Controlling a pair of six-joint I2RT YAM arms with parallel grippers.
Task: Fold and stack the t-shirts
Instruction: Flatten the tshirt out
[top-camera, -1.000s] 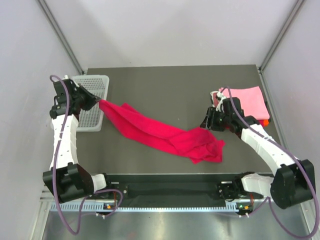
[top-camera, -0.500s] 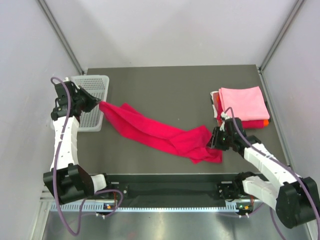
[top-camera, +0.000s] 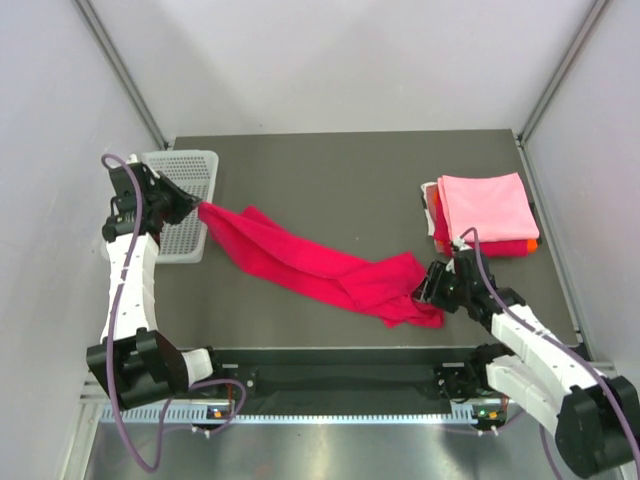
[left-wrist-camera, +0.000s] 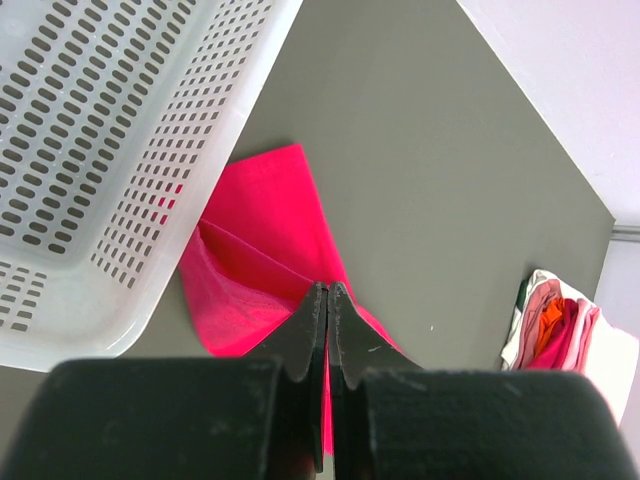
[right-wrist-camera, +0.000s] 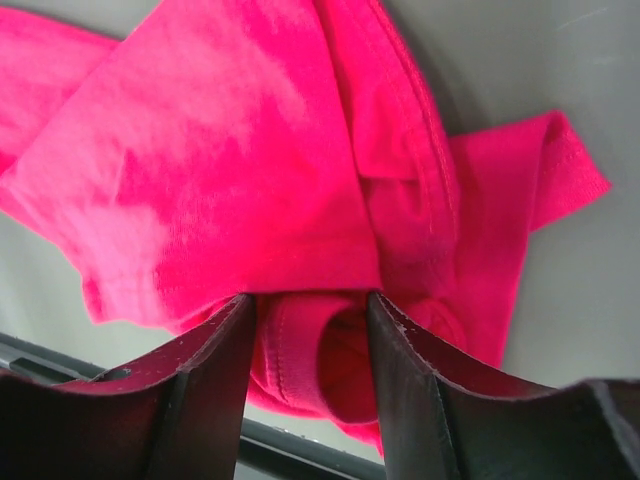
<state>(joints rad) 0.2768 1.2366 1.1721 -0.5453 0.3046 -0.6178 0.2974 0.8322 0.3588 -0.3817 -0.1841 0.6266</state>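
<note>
A crimson-magenta t-shirt (top-camera: 320, 265) lies stretched in a rumpled band across the table, from the basket to the near right. My left gripper (top-camera: 200, 207) is shut on its left end beside the basket; in the left wrist view the closed jaws (left-wrist-camera: 327, 288) pinch the cloth (left-wrist-camera: 260, 260). My right gripper (top-camera: 428, 290) sits low at the shirt's bunched right end. In the right wrist view its jaws (right-wrist-camera: 310, 300) stand apart, astride a rolled hem of the shirt (right-wrist-camera: 250, 180). A stack of folded t-shirts (top-camera: 485, 205), light pink on top with red and orange below, rests at the right.
A white perforated basket (top-camera: 185, 175) stands at the table's left edge, just behind my left gripper. The folded stack (left-wrist-camera: 560, 320) shows at the far right of the left wrist view. The table's near edge runs just below the bunched cloth.
My right gripper has come away from the folded stack, toward the near edge, and down onto the shirt's right end. The left gripper and its hold are unchanged.
</note>
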